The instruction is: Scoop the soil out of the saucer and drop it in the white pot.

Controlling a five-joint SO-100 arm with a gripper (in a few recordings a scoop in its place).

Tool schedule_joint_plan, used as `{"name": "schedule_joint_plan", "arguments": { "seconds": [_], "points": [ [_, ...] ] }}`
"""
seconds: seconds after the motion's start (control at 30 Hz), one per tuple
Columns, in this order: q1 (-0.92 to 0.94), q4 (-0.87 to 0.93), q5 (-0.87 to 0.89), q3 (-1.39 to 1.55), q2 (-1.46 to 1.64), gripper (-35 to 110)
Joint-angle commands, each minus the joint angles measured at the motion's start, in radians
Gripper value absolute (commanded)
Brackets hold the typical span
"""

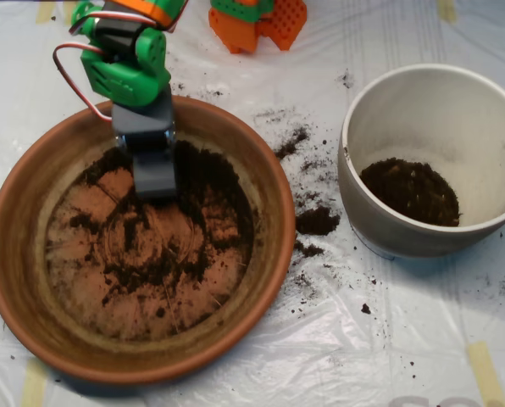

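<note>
The terracotta saucer [32, 280] fills the lower left of the overhead view. Thin patches and clumps of dark soil [159, 254] lie across its floor, thickest toward the upper right [210, 170]. My grey scoop [155, 182] hangs from the green arm [130, 72] and reaches down into the saucer's upper part, its tip resting in the soil. The white pot [490, 119] stands at the right, with a mound of soil [411, 191] on its bottom.
Spilled soil [318, 220] lies on the plastic sheet between saucer and pot, with crumbs scattered around [293, 140]. An orange and green plastic part [257, 21] sits at the top edge. Tape strips hold the sheet down [485, 369].
</note>
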Motion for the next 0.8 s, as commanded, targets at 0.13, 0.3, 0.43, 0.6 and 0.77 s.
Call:
{"name": "schedule_joint_plan", "arguments": {
  "seconds": [0.13, 0.3, 0.43, 0.6, 0.77],
  "points": [
    [-0.067, 0.020, -0.008, 0.155, 0.091, 2],
    [-0.150, 0.160, 0.051, 0.055, 0.100, 0],
    [-0.193, 0.249, 0.164, -0.097, 0.095, -1],
    [-0.272, 0.287, 0.284, -0.229, 0.143, -1],
    [-0.367, 0.324, 0.344, -0.316, 0.236, -1]
  ]
}}
